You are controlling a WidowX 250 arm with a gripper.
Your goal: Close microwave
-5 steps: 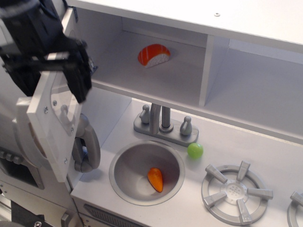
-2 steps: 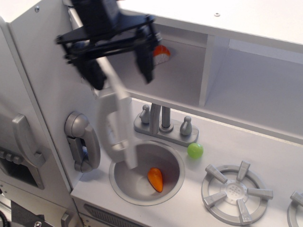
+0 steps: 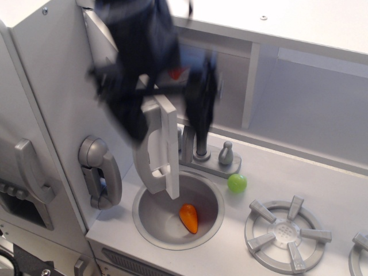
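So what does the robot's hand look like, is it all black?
Yes, the hand is black all over, and it looks smeared because it is blurred in this picture. It has two long, dark fingers hanging from a chunky black body. A thin dark line at the top edge could be a cable. No markings or other colours can be made out through the blur.

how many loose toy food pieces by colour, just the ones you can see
orange: 2, the piece in the sink and a blurred bit behind the gripper
green: 1, the ball by the faucet
total: 3
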